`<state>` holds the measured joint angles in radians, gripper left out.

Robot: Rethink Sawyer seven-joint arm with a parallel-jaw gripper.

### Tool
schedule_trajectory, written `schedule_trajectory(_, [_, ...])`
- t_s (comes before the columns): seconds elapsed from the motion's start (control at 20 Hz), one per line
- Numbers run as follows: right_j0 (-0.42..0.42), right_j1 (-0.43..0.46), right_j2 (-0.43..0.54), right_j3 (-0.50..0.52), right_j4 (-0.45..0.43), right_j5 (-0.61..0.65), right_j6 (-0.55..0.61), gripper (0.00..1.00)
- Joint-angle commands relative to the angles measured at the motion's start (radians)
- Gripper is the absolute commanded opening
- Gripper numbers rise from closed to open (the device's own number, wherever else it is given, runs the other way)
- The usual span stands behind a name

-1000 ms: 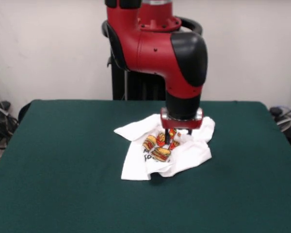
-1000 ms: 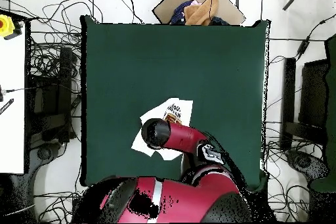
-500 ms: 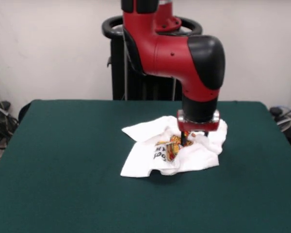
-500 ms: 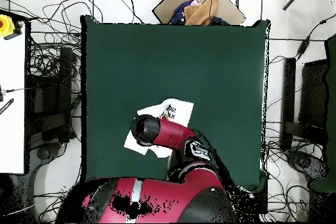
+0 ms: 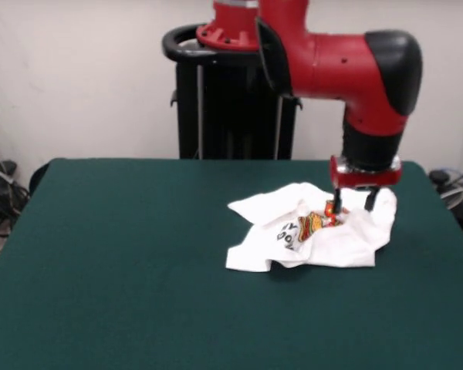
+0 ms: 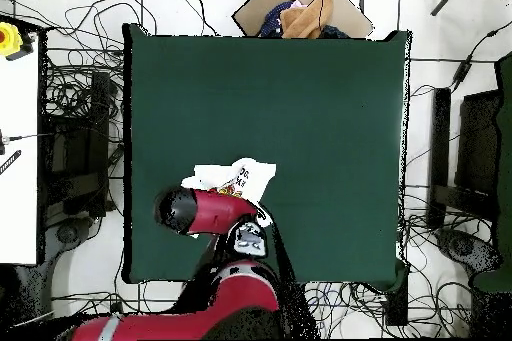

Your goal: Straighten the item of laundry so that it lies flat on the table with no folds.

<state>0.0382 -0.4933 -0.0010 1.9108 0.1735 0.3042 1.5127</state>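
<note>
The item of laundry (image 5: 316, 235) is a white T-shirt with red-orange burger prints, lying crumpled and folded over itself right of the middle of the green table (image 5: 123, 262). My gripper (image 5: 353, 205) stands over the shirt's right end. Its two dark fingers (image 5: 337, 202) are apart and open, with their tips down in the bunched cloth. In the overhead view the shirt (image 6: 238, 175) shows beside the red arm (image 6: 200, 210), and the arm hides the gripper itself.
A black pedestal (image 5: 228, 108) stands behind the table's far edge. Beyond the table's top edge in the overhead view sits a cardboard box (image 6: 300, 12) of cloth. Cables lie on the floor around the table, and a white bench (image 6: 18, 147) stands to the left.
In the front view the arm has swung right, and the shirt has slid right along with the gripper, staying crumpled. In the overhead view both moved left.
</note>
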Motion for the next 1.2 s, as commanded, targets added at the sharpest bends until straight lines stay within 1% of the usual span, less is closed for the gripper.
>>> schedule_trajectory(0.05, [0.065, -0.064, -0.044, 0.09, 0.071, 0.015, 0.333, 1.0])
schedule_trajectory(0.3, [0.021, 0.048, -0.034, 0.06, 0.054, -0.148, 0.298, 1.0])
schedule_trajectory(0.35, [0.016, 0.059, -0.033, 0.052, 0.05, -0.162, 0.292, 1.0])
schedule_trajectory(0.5, [0.032, 0.061, -0.049, 0.041, 0.062, -0.154, 0.296, 1.0])
schedule_trajectory(0.6, [0.043, 0.083, -0.05, 0.027, 0.076, -0.169, 0.303, 1.0])
schedule_trajectory(0.75, [0.027, 0.141, -0.014, 0.008, 0.086, -0.213, 0.297, 1.0])
schedule_trajectory(0.9, [0.003, 0.185, 0.056, 0.003, 0.093, -0.25, 0.287, 1.0])
schedule_trajectory(1.0, [0.002, 0.181, 0.088, 0.019, 0.103, -0.242, 0.292, 1.0])
schedule_trajectory(1.2, [0.038, 0.14, 0.094, 0.041, 0.139, -0.181, 0.31, 1.0])
